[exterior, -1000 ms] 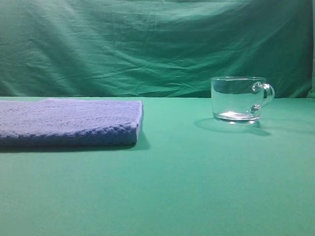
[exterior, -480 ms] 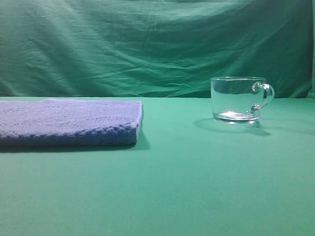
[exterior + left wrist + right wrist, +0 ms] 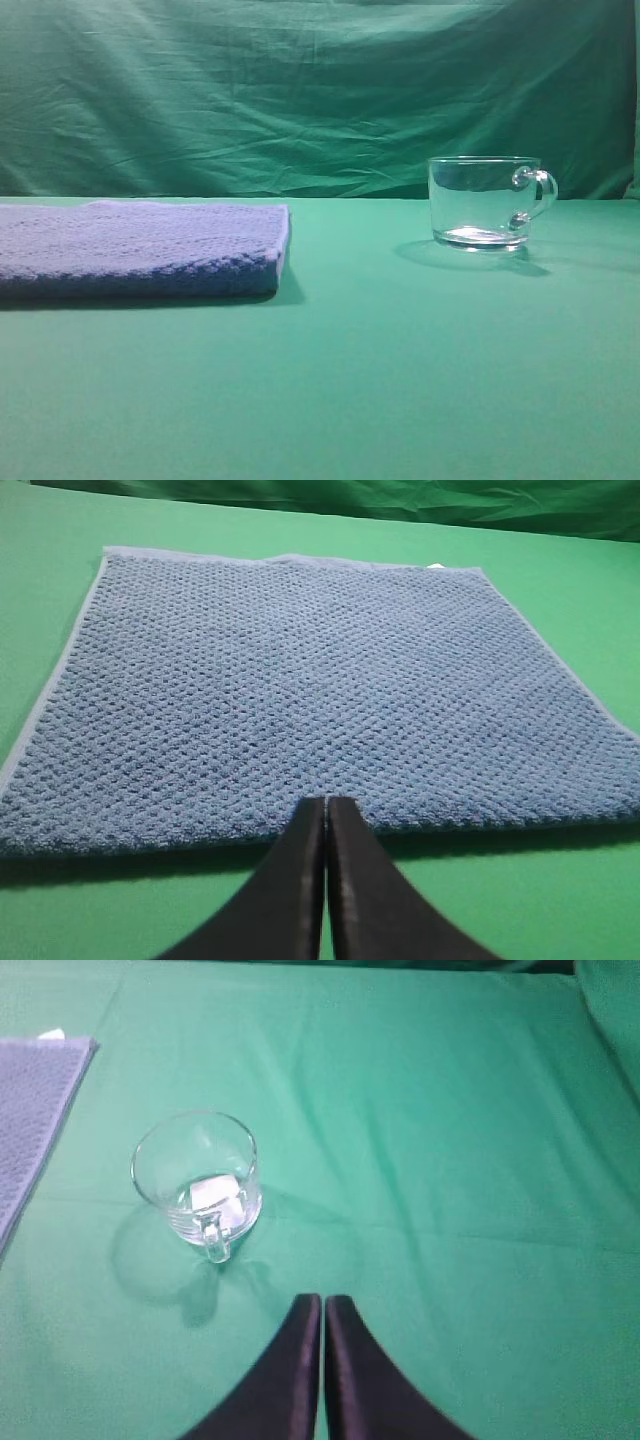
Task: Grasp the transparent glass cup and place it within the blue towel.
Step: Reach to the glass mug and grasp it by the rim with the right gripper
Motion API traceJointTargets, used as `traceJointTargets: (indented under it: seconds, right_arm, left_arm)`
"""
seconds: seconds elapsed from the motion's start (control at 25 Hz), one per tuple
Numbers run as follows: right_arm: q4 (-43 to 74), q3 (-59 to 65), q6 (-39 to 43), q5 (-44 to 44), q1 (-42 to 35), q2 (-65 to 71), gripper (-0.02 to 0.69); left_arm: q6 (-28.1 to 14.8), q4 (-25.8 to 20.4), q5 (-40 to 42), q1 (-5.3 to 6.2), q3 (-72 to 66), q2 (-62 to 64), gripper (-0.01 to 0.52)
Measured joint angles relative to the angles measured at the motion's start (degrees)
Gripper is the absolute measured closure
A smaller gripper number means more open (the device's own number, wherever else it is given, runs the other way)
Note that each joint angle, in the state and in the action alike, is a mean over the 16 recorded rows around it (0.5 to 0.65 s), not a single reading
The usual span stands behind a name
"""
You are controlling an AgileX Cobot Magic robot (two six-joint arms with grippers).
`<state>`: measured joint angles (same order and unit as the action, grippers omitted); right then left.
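The transparent glass cup (image 3: 485, 203) stands upright on the green cloth at the right, its small handle pointing right. In the right wrist view the cup (image 3: 197, 1180) is ahead and to the left of my right gripper (image 3: 322, 1298), handle turned toward the camera. That gripper is shut, holds nothing and is well apart from the cup. The blue towel (image 3: 140, 245) lies flat and folded at the left. My left gripper (image 3: 325, 800) is shut and empty, its tips at the near edge of the towel (image 3: 300, 680). Neither arm shows in the exterior high view.
A green cloth (image 3: 350, 380) covers the table and a green backdrop (image 3: 300, 90) hangs behind it. A corner of the towel (image 3: 35, 1110) shows at the left edge of the right wrist view. Open cloth lies between towel and cup.
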<state>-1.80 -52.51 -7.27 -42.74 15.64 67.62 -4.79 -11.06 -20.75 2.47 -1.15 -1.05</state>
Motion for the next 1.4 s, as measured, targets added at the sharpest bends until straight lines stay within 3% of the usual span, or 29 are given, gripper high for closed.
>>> traceJointTargets:
  seconds: [0.4, 0.52, 0.6, 0.72, 1.16, 1.4]
  right_arm:
    - [-1.09, -7.61, -3.35, -1.84, 2.98, 20.00, 0.186]
    - [-1.39, -8.92, -3.86, -0.58, 3.04, 24.41, 0.117]
    - [-1.53, -9.52, -4.18, 0.93, 3.04, 26.91, 0.106]
    - [-1.73, -10.07, -4.60, 3.63, 3.04, 30.03, 0.160]
    - [-2.01, -11.78, -6.06, 10.43, 3.60, 35.03, 0.495]
    - [-1.93, -16.93, -7.13, 9.23, 7.22, 34.57, 0.564]
  left_arm:
    - [0.00, 0.00, 0.00, 0.00, 0.00, 0.00, 0.514]
    - [0.00, 0.00, 0.00, 0.00, 0.00, 0.00, 0.514]
    - [0.00, 0.00, 0.00, 0.00, 0.00, 0.00, 0.514]
    - [0.00, 0.00, 0.00, 0.00, 0.00, 0.00, 0.514]
    - [0.00, 0.00, 0.00, 0.00, 0.00, 0.00, 0.514]
    - [0.00, 0.00, 0.00, 0.00, 0.00, 0.00, 0.514]
